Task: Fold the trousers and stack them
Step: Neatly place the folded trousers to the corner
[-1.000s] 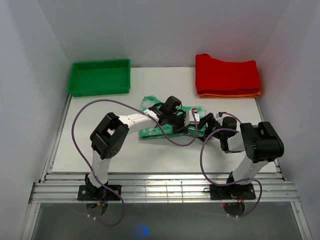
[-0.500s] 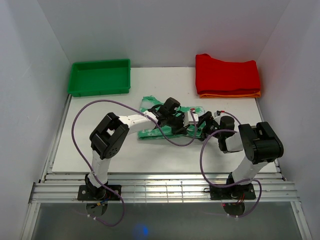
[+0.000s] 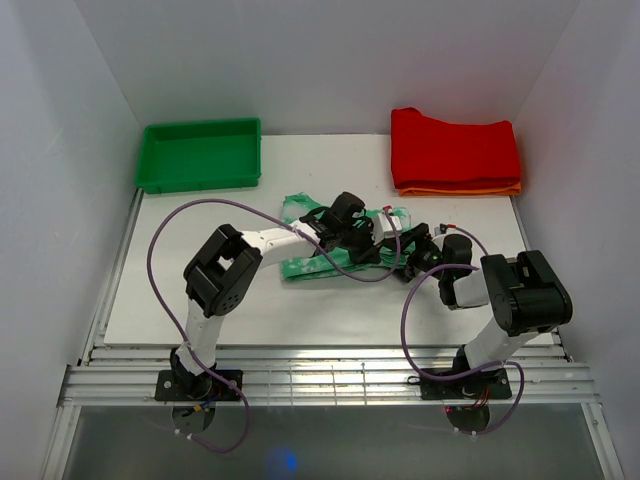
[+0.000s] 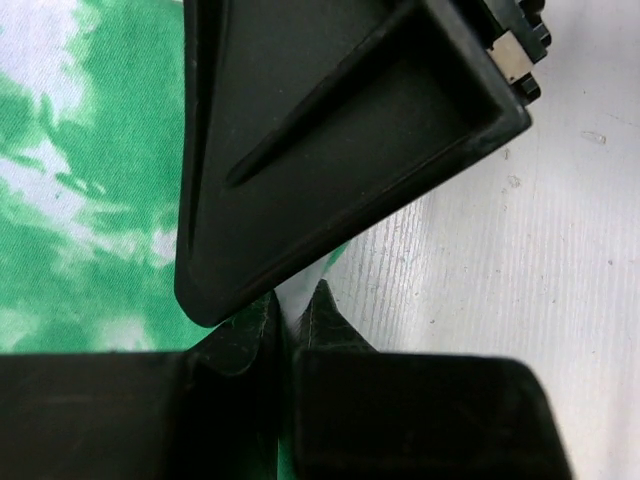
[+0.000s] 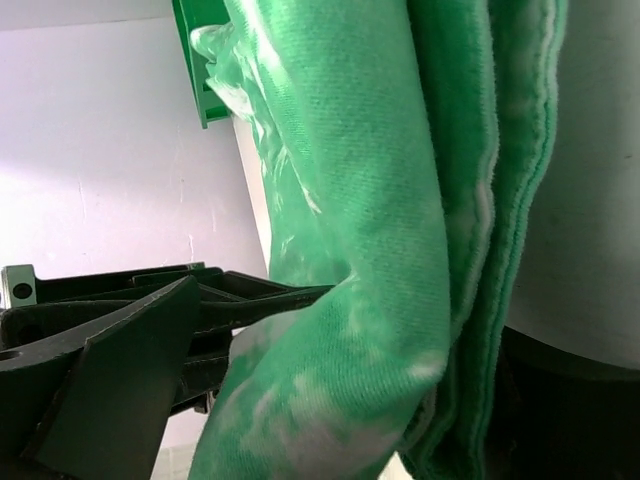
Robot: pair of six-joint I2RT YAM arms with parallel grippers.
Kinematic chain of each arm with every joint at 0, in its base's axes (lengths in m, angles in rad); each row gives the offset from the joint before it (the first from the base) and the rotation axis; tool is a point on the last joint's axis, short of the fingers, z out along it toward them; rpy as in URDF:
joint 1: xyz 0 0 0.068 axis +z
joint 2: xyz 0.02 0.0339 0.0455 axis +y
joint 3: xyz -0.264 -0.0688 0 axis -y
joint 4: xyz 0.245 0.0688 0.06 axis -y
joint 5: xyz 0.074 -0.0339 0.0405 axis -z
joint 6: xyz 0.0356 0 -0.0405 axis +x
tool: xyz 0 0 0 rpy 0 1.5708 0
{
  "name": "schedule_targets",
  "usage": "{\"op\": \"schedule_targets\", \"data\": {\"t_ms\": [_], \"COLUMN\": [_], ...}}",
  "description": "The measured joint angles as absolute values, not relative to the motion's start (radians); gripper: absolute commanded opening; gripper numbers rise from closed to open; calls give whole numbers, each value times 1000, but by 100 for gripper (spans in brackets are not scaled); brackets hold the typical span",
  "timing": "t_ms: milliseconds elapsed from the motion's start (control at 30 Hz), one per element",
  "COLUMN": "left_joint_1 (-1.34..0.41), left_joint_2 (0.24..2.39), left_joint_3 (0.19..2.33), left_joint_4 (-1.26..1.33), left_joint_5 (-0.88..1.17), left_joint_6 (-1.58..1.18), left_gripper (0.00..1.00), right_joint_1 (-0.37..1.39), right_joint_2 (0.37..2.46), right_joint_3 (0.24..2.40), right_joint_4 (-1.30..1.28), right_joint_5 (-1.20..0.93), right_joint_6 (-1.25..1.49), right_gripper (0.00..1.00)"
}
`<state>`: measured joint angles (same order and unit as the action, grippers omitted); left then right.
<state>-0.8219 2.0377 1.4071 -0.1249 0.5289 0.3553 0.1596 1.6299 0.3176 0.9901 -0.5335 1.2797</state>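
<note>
no readable text, no labels, no numbers

Trousers [image 3: 305,267] lie beneath left gripper [image 3: 368,238], right gripper [image 3: 408,252] just beside; tray [image 3: 200,181] behind-left; folded garments [image 3: 455,150] behind-right.

Our arms stretched inward, left gripper [image 3: 374,240] and right gripper [image 3: 403,251] tip to tip, both clamped on the trousers [image 3: 303,267]

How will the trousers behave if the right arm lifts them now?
Probably floppy: the trousers bunch in soft layered folds in the right gripper, so the free legs should sag. Likely light, since the cloth looks thin. Pushed, they'd probably wrinkle rather than slide whole; they lie rumpled on the table.
</note>
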Motion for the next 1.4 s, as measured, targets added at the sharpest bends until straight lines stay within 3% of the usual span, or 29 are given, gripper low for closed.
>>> {"op": "schedule_targets", "data": {"t_ms": [167,200,267,300,333,367,400,467,500,567,633,933,1167,1400], "left_joint_1": [-821,-821,-821,-821,-820,-819,-818,-817,-816,-803,-772,-252,-185,-196], "left_joint_2": [2038,2038,2038,2037,2037,2037,2036,2029,2020,1983,1907,1404,1545,1596], "left_joint_3": [1401,1396,1381,1374,1369,1367,1367,1367,1367,1354,1321,1051,823,693], "left_joint_4": [-99,-92,-74,-69,-67,-67,-67,-69,-77,-98,-129,-225,-236,-100], "left_joint_5": [534,536,538,537,537,535,530,525,524,534,557,556,601,652], "left_joint_6": [331,329,328,328,328,328,325,321,313,278,206,-152,-409,-644], "left_gripper": [0,0,0,0,4,30,39,49,63,78,82,82,80,68], "right_joint_1": [150,150,150,149,149,149,149,149,149,146,144,141,141,143], "right_joint_2": [1682,1702,1734,1747,1760,1771,1776,1778,1776,1761,1738,1607,1579,1579], "right_joint_3": [344,358,381,389,393,395,395,395,397,402,420,594,712,757], "right_joint_4": [990,991,998,1003,1013,1015,1012,1012,1012,999,971,681,455,342], "right_joint_5": [-531,-530,-530,-529,-530,-528,-527,-528,-532,-542,-559,-618,-606,-586], "right_joint_6": [1262,1258,1253,1251,1248,1251,1254,1249,1245,1222,1189,881,657,558], "right_gripper": [91,100,80,58,47,37,19,8,8,8,8,8,8,8]}}
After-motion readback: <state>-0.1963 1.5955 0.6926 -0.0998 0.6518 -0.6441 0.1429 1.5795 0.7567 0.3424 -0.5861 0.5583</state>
